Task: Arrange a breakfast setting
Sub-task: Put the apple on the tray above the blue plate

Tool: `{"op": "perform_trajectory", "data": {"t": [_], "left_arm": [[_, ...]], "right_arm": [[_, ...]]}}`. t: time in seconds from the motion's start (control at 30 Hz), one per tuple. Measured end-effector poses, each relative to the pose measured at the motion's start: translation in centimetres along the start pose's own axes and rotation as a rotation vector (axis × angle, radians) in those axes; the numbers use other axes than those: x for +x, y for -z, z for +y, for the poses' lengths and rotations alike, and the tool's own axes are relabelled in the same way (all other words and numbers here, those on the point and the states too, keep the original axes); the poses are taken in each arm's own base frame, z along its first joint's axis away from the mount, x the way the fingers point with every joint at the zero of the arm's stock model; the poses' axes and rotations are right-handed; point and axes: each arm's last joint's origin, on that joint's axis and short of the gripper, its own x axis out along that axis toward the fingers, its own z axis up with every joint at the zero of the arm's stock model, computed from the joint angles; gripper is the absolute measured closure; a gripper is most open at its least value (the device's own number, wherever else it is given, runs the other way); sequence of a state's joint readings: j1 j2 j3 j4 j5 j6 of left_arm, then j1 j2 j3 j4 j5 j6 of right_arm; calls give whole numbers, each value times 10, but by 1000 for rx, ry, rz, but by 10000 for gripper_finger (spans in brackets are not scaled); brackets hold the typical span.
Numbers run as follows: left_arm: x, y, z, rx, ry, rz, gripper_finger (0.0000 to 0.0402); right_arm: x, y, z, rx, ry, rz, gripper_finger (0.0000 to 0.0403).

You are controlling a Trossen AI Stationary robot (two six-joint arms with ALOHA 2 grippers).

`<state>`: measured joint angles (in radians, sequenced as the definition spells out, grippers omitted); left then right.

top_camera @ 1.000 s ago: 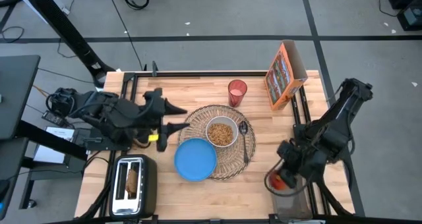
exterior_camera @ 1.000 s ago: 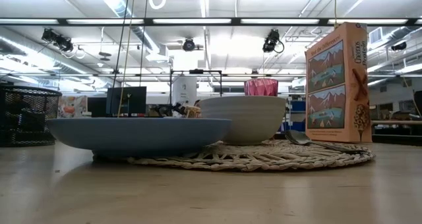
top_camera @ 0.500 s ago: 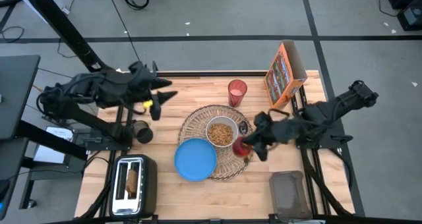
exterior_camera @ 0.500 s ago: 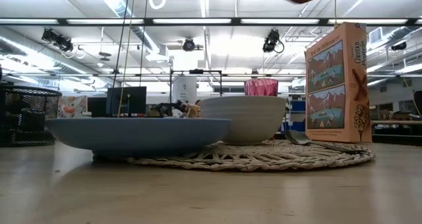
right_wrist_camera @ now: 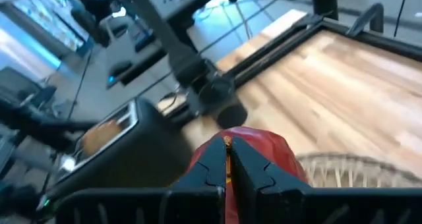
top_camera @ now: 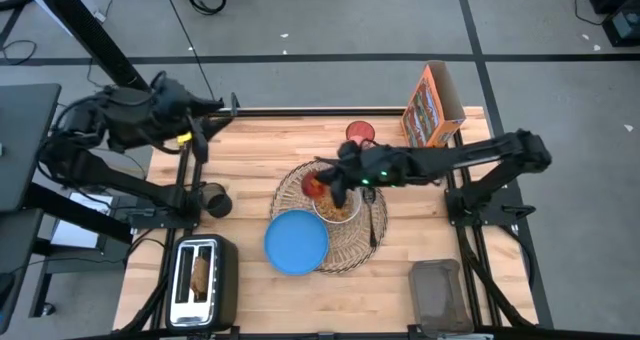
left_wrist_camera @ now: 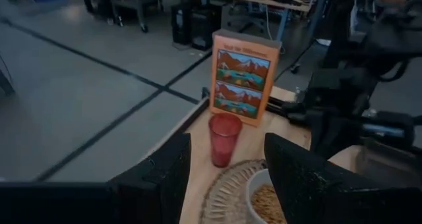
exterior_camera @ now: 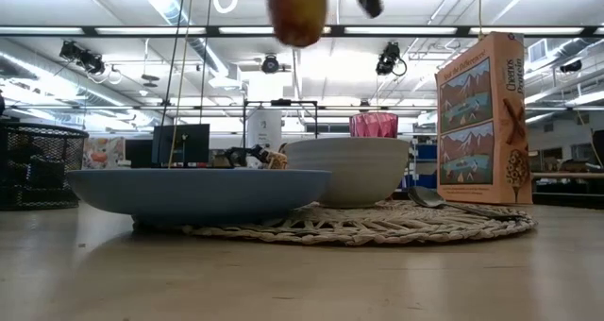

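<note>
Right tool (top_camera: 322,187): clamped on the red-yellow apple (top_camera: 317,187), fingers pinched at its stem end, carried in the air over the round woven wicker placemat (top_camera: 375,242).
Apple's place: high above the setting in the low view (exterior_camera: 296,9), not touching anything below.
What lies under the tool: the white bowl (top_camera: 336,201) of cereal just beside and below; the small blue plate (top_camera: 296,242) a little farther out, overlapping the placemat's edge.
Deciding relation: more of the placemat lies just past the tool's tip, away from its own arm's base; a drop here risks landing in the bowl.
Nearer arm: the right, already holding the fruit.
Left tool (top_camera: 205,108): fingers apart, empty, drawn back at the tabletop's far left corner, well apart from the apple.
Toast slice (top_camera: 201,273): in the toaster (top_camera: 222,270), not yet plated.
</note>
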<state>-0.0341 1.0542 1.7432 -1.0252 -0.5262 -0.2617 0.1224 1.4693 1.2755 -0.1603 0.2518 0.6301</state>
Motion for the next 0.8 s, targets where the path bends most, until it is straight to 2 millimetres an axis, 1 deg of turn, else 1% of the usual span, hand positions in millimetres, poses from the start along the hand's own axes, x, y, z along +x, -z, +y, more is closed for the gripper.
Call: {"op": "perform_trajectory", "data": {"t": [0.1,0.2,0.37,0.6,0.8], "left_arm": [[-8,-1,7,30,-10,-23,202],[-12,-2,11,47,-23,-34,203],[-11,-2,12,68,-36,-34,203],[-10,-2,12,71,-37,-32,202],[-11,-2,12,73,-36,-34,203]], "right_arm": [[24,-2,-12,-5,21,-39,393],[44,-1,-25,-19,49,-61,393],[75,3,-46,-64,83,-91,393],[113,19,-73,-110,135,-87,393],[135,38,-91,-110,180,-38,393]]}}
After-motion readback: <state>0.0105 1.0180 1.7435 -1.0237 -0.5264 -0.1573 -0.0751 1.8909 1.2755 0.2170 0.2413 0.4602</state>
